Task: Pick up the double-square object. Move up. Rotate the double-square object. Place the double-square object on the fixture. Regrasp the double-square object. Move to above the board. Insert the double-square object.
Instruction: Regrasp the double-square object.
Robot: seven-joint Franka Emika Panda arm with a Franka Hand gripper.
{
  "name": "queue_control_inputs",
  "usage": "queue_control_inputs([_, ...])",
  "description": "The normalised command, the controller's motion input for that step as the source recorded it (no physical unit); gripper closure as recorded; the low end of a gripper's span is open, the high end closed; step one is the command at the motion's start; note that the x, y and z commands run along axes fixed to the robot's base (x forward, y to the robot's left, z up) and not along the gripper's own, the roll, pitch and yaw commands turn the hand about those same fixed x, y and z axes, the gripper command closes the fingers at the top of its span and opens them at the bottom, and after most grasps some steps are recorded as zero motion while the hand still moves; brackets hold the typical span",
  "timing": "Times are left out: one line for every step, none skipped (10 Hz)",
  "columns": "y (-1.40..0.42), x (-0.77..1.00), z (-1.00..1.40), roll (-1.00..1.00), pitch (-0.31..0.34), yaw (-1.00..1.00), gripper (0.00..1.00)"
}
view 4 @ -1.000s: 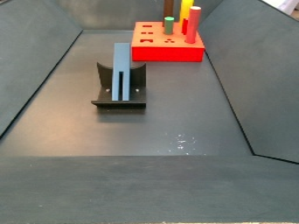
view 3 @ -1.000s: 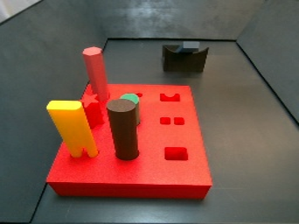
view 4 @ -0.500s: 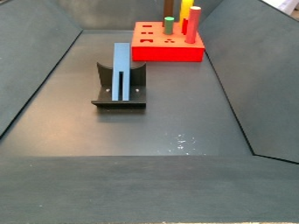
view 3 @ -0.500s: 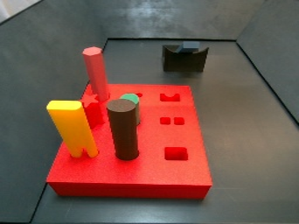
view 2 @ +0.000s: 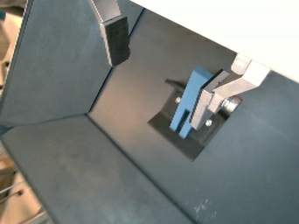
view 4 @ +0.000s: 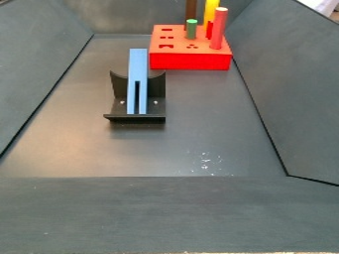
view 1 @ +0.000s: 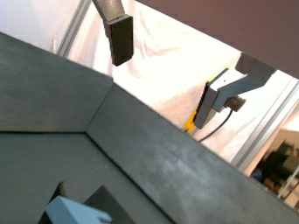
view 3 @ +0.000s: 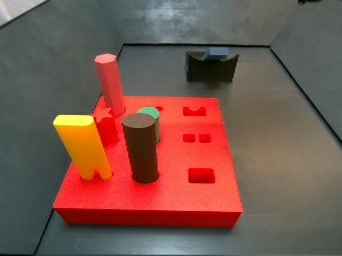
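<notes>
on the fixture, in the middle of the dark floor, lies the double-square object, a slim slate-blue peg resting lengthwise in the fixture's notch and running from near to far, its far end reaching past the fixture toward the board. in a side view the fixture shows as a small dark block at the far end of the floor, with only a bit of the blue peg showing above it. in a wrist view the peg sits on the fixture well below the camera; in a wrist view only a blue corner of it shows at the frame's edge.

the gripper is well above the floor and clear of the peg, seen in the wrist views, with only a dark tip of it at the top right edge of a side view. its fingers stand wide apart with nothing between them; in a wrist view the gripper shows the same wide gap, one dark pad plain against the white backdrop.

the board is a red slab at the far end in a side view and nearest the camera in a side view. standing in it are a yellow two-legged peg, a dark brown cylinder, a salmon-red peg and a green piece just behind the cylinder. a pair of small square holes lies open on its top, right of the cylinder.
</notes>
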Motion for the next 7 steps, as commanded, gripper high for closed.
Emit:
queue_control_inputs([-0.05,0.13,-0.01,0.3,0.126,0.25,0.0])
queue_control_inputs([-0.04,0.12,0.0,0.19,0.077,0.24,0.0])
queue_control_inputs([-0.05,0.1,-0.01,0.17,0.04,0.23,0.0])
queue_control_inputs([-0.05,0.1,-0.01,0.16,0.011,0.21,0.0])
queue_control_inputs([0.04,0.03,-1.0,0.11,-0.011,0.3,0.0])
queue_control_inputs([0.04,0.04,-1.0,0.11,-0.024,0.26,0.0])
queue_control_inputs([0.04,0.05,-1.0,0.11,-0.052,0.23,0.0])
